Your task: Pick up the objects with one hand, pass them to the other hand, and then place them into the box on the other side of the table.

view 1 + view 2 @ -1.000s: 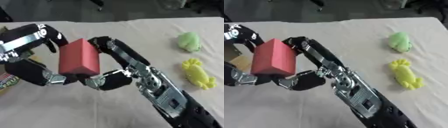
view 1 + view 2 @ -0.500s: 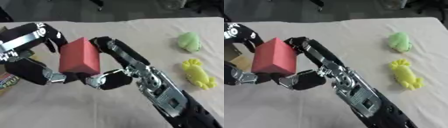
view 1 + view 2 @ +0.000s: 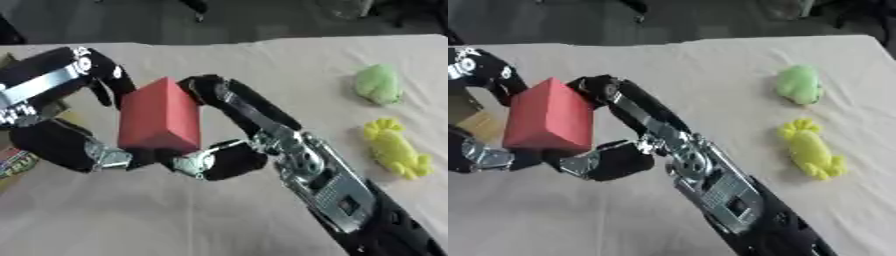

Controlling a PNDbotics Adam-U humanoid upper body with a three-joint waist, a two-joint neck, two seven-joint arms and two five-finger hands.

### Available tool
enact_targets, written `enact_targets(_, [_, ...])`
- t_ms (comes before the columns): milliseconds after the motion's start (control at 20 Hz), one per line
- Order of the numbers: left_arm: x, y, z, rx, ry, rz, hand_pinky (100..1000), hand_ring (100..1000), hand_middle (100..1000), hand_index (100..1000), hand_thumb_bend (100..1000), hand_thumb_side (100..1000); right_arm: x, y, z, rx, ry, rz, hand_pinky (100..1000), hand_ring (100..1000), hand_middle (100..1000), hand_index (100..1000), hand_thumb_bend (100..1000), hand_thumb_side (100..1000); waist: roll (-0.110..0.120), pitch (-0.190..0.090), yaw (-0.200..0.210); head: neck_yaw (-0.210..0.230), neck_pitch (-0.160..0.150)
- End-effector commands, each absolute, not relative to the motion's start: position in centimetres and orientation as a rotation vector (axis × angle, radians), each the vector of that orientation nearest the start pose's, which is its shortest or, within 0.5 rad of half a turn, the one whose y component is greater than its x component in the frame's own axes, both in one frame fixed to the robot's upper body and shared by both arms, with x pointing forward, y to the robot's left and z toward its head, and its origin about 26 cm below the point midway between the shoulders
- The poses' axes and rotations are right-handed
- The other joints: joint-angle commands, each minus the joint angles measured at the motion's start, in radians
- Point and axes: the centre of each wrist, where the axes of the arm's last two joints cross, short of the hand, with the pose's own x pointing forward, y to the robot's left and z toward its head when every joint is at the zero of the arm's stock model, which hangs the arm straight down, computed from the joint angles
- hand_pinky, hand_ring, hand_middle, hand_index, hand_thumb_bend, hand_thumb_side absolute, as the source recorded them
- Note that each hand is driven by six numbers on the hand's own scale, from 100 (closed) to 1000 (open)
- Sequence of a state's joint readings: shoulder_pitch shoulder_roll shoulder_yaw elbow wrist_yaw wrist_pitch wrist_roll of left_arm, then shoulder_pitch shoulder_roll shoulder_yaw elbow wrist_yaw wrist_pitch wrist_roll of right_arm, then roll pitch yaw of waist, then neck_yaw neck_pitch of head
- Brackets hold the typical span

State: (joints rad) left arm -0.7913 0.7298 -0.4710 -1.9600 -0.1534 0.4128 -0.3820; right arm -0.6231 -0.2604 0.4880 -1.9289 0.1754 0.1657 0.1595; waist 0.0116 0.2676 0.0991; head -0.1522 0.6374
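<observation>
Hovering at the left-centre of the frame, a red block [image 3: 157,120] sits caught between both hands above the pale table [image 3: 262,65]. Coming up from the lower right, the right hand [image 3: 236,130] has fingers curled over the block's upper right edge and thumb under its lower corner. Wrapping in from the left edge, the left hand [image 3: 61,125] curls round the block's far side and base too — both are clasping it. Over on the right, a green soft toy [image 3: 798,85] lies near the upper right, with a yellow toy [image 3: 808,150] just below it — apart, both resting on the table.
</observation>
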Motion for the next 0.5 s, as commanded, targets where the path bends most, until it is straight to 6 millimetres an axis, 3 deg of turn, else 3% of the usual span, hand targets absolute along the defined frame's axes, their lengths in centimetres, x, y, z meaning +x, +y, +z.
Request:
enact_targets(50, [31.27, 19.48, 30.2, 0.494, -1.782, -1.409, 621, 640, 448, 390, 392, 231, 28.99, -10.24, 23.37, 0.172, -2.24, 1.141, 795, 659, 636, 773, 455, 312, 0.002, -0.013, 0.0, 0.001, -0.016])
enact_targets(500, [31.48, 19.69, 30.16, 0.53, -1.802, -1.354, 590, 609, 411, 370, 429, 187, 29.19, -10.45, 23.19, 0.22, -2.24, 1.18, 804, 680, 666, 804, 447, 377, 0.002, -0.011, -0.002, 0.004, -0.021])
